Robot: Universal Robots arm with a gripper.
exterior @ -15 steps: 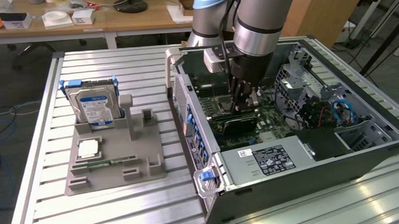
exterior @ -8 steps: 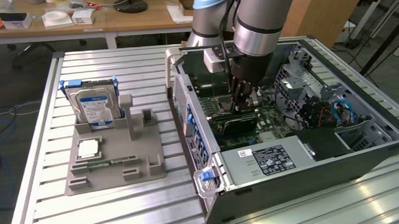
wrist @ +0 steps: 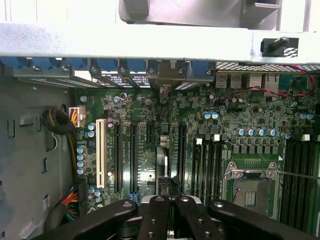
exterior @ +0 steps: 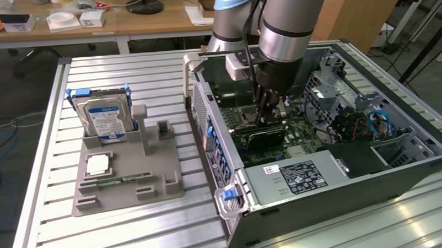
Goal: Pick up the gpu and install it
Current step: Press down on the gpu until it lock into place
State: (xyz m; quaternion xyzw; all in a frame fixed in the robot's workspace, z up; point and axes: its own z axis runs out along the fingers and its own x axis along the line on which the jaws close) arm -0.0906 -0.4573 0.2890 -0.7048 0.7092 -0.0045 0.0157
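- Here, at the exterior view's left, a grey holder [exterior: 127, 177] lies on the slatted metal desk [exterior: 55, 229]; a silver hard drive with a blue label [exterior: 104, 121] stands upright in it, and a narrow green memory stick [exterior: 123, 180] lies flat near its front.
- Centre: the claw [exterior: 267, 118] reaches down into the open computer case [exterior: 342, 202], its fingers [wrist: 165, 215] drawn together.
- The gpu [exterior: 265, 138] sits inside the case on the motherboard [wrist: 150, 120], directly beneath the claw; whether the fingers still touch it cannot be told.
- Right: drive bays and blue cables [exterior: 379, 124] fill the case's far end.
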